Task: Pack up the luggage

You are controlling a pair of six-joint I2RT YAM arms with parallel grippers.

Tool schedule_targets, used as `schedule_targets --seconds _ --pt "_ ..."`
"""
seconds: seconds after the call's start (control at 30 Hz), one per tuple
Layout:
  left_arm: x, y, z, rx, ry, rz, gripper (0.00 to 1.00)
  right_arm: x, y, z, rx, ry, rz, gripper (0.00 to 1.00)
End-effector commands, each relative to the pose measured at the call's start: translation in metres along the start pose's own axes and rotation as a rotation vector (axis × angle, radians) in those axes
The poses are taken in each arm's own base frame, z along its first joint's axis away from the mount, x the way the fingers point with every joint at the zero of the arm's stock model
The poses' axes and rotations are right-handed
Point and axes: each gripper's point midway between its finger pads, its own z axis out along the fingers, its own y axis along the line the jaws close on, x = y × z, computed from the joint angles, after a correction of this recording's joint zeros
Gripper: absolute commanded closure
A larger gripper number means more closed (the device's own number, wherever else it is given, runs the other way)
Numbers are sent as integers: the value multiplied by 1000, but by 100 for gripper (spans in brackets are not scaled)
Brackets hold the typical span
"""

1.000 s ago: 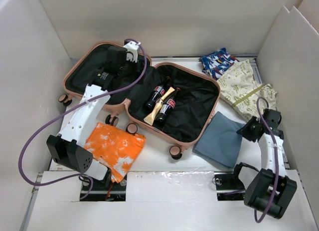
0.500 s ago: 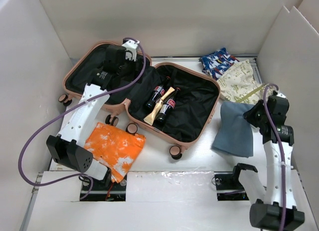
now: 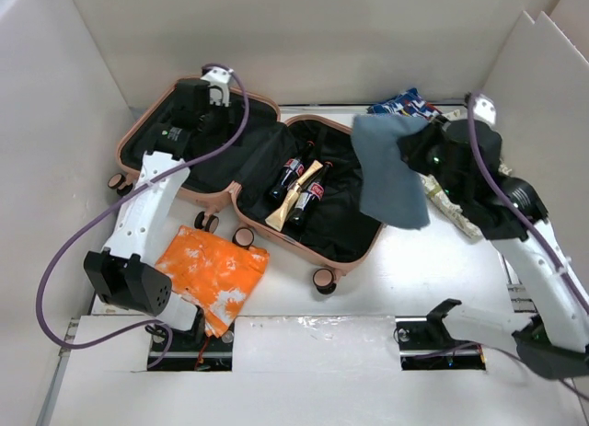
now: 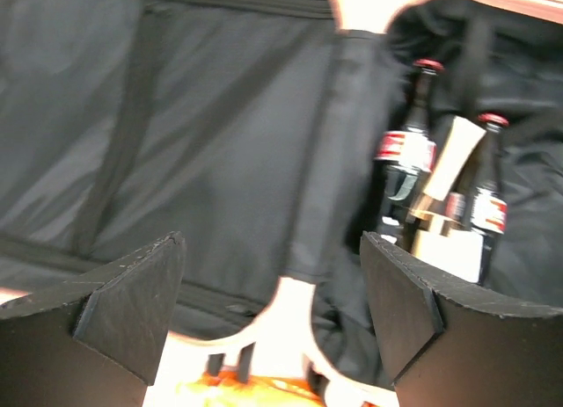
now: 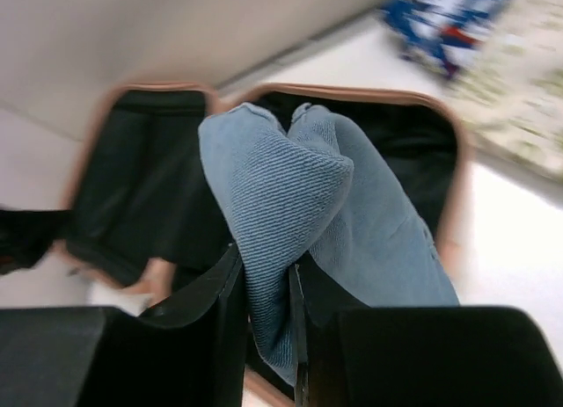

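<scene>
Right now your right end effector (image 3: 416, 153) is clamped on a bunched fold of the blue-grey cloth (image 3: 386, 182). The cloth hangs from it in the air and drapes down in front of the right half of the luggage (image 3: 350, 219). The luggage lies opened flat on the tabletop (image 3: 442, 279), below and to the left of that end effector. Your left end effector (image 3: 204, 102) hovers over the far part of the luggage's left half with its jaws apart and nothing between them; the black lining beneath it is bare. To its right, in the other half, 2 dark bottles (image 3: 287, 176) with red labels lie side by side, with a tan object (image 3: 296, 199) between them. An orange cloth (image 3: 210, 270) lies on the tabletop well on the near side of your left end effector, beside the luggage's wheels. A blue patterned cloth (image 3: 400, 105) sits just behind your right end effector.
</scene>
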Motion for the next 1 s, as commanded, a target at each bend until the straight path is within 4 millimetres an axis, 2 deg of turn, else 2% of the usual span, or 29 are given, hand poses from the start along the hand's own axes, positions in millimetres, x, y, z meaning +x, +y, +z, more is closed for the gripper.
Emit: schedule_targets --seconds 0.0,0.03,0.17,0.23,0.27,0.3,0.4,0.43,0.47,0.5,0.53,0.57,0.6,0.63,0.67,0.7,0.73,0.8,0.83,0.87,0.93,0.97 --pt "-8 25 -4 -31 -38 -45 23 -49 78 -3 -148 -176 134 100" --pt "-8 29 -4 -39 -38 -49 22 -42 112 4 -228 -160 145 100" --pt "-2 41 -6 -66 -30 -65 22 -18 169 23 -370 -109 266 100" --pt "-4 53 -10 -96 -39 -77 22 0 179 41 -386 -84 323 100" --pt "-2 53 -12 -96 -37 -77 22 -2 183 43 -400 -100 381 100" --pt "-2 53 -12 -96 -37 -77 22 22 178 59 -372 -58 436 100" --pt "-3 59 -12 -114 -46 -82 21 56 160 90 -293 -6 524 100" --pt "0 58 -10 -113 -37 -82 21 83 145 105 -238 40 559 100" --pt "0 58 -10 -113 -37 -82 21 102 135 114 -204 77 574 100" --pt "0 59 -10 -114 -36 -73 21 113 119 124 -164 96 592 100" --pt "0 59 -10 -114 -36 -73 21 150 90 140 -78 150 599 100" --pt "0 59 -10 -114 -36 -73 21 167 73 148 -35 180 595 100" --pt "0 59 -10 -114 -36 -73 21 197 40 160 41 238 568 100" --pt "0 59 -10 -114 -36 -73 21 195 37 163 45 242 576 100" --pt "4 56 -8 -101 -26 -73 21 221 11 168 108 283 541 100" --pt "4 55 -8 -90 -26 -73 20 232 -3 170 142 305 521 100" --pt "4 55 -8 -90 -27 -73 20 235 -17 175 165 315 502 95" --pt "8 53 -6 -80 -18 -73 20 240 -28 176 172 335 406 78" --pt "8 53 -6 -80 -18 -73 20 237 -37 178 197 316 382 68" --pt "8 53 -6 -80 -18 -73 20 230 -34 179 192 306 345 48" --pt "8 53 -6 -80 -18 -73 20 220 -32 179 200 292 312 35" --pt "10 53 -7 -80 -9 -74 20 220 -39 174 236 304 280 30"
